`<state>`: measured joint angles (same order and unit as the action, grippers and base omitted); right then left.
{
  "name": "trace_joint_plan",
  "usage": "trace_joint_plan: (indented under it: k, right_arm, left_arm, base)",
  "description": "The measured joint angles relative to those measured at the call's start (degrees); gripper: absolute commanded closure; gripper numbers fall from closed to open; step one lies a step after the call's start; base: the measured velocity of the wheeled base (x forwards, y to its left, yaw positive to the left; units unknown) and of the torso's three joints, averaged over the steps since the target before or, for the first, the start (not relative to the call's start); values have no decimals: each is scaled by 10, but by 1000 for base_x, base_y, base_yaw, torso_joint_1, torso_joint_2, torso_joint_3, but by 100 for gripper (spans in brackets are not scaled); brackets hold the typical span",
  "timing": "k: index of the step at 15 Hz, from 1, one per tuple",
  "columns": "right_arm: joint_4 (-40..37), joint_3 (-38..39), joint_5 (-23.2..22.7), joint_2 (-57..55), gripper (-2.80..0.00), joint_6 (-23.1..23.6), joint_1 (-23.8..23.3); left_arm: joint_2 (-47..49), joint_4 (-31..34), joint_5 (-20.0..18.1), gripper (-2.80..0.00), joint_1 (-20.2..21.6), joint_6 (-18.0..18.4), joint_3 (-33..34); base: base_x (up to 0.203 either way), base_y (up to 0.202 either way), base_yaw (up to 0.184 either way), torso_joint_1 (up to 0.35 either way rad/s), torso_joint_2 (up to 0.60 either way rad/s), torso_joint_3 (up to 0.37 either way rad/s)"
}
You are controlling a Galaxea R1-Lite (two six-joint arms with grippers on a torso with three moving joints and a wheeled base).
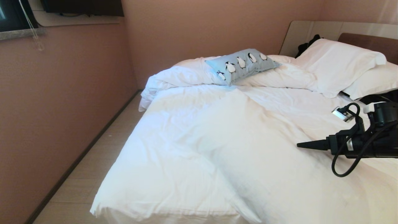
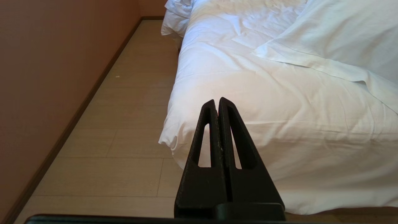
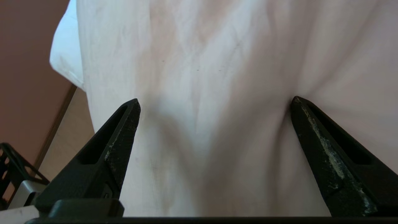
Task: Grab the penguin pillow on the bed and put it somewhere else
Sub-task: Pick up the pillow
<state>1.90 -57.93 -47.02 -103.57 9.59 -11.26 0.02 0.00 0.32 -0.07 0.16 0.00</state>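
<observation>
The penguin pillow [image 1: 242, 64], light blue with a row of black-and-white penguins, lies on bunched duvet at the far side of the bed [image 1: 217, 140], near the wall. My right gripper [image 1: 303, 145] hangs over the bed's near right part, pointing left, well short of the pillow. In the right wrist view this gripper [image 3: 215, 101] is open, with only white duvet [image 3: 211, 62] between its fingers. My left gripper [image 2: 217, 101] is shut and empty, parked low by the corner of the bed [image 2: 279, 93]; it does not show in the head view.
Two white pillows [image 1: 335, 62] lean on the brown headboard [image 1: 367, 40] at the back right, with a dark item [image 1: 306, 45] behind them. A strip of floor [image 1: 93, 161] runs between bed and pink wall.
</observation>
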Motion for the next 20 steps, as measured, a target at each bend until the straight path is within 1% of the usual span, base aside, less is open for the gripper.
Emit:
trace_joint_plan:
  k: [3,6,9,11,13,15,20]
  right_arm:
    - [1,2,-17,-17,-280,19,1]
    - [1,3,-17,-36,-280,36,3]
    - [1,9,-11,-49,-280,51,17]
    - [1,12,2,-57,-280,61,30]
    - [1,15,25,-68,-280,69,50]
    - [1,16,51,-80,-280,71,67]
    - [1,21,88,-112,-280,71,101]
  left_arm:
    - [0,0,0,0,0,0,0]
    - [0,0,0,0,0,0,0]
    - [0,0,0,0,0,0,0]
    - [0,0,0,0,0,0,0]
    - [0,0,0,0,0,0,0]
    - [0,0,0,0,0,0,0]
    - [0,0,0,0,0,0,0]
  base:
    - [0,0,0,0,0,0]
    - [0,0,0,0,0,0]
    - [0,0,0,0,0,0]
    - [0,0,0,0,0,0]
    - [0,0,0,0,0,0]
    - [0,0,0,0,0,0]
    - [0,0,0,0,0,0]
